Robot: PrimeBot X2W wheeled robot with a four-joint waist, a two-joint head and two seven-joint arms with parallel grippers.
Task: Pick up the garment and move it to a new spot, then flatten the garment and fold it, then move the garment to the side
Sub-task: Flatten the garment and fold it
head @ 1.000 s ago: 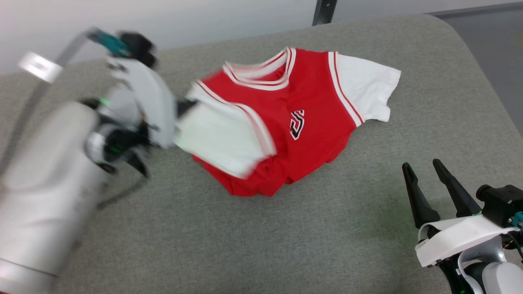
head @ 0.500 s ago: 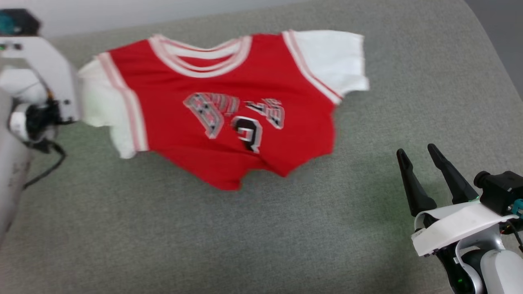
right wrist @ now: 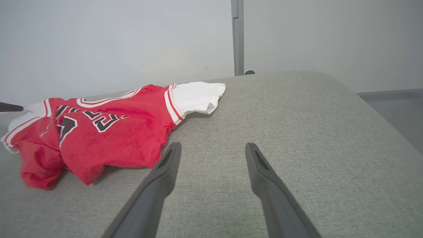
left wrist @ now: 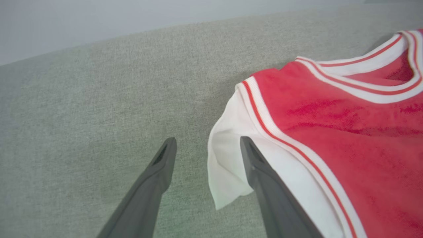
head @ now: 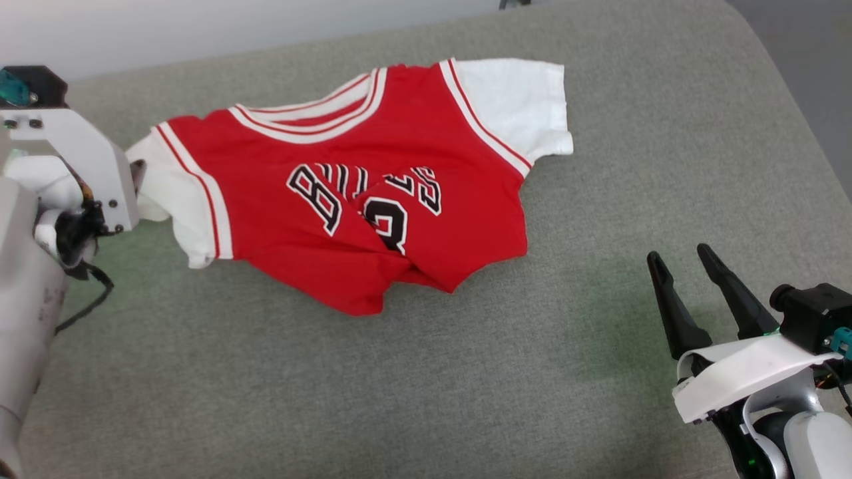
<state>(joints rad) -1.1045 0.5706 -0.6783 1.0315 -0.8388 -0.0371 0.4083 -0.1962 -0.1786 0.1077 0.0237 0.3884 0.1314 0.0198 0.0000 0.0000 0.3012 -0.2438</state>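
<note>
Red garment [head: 373, 199] lies rumpled, print up, on the grey bench [head: 466, 372], just ahead of your left tool [left wrist: 208, 140], whose fingers stand spread with the white sleeve [left wrist: 228, 158] hanging between them, touching one finger. Your right tool [head: 679, 251], also spread, sits well apart from the garment.

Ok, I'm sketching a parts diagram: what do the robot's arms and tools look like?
The left tool and right tool each have two long dark grey fingers tapering to points, on a white angular housing. The left forearm is a pale grey cylinder with a thin black cable. A black module with a teal connector sits by each wrist.
</note>
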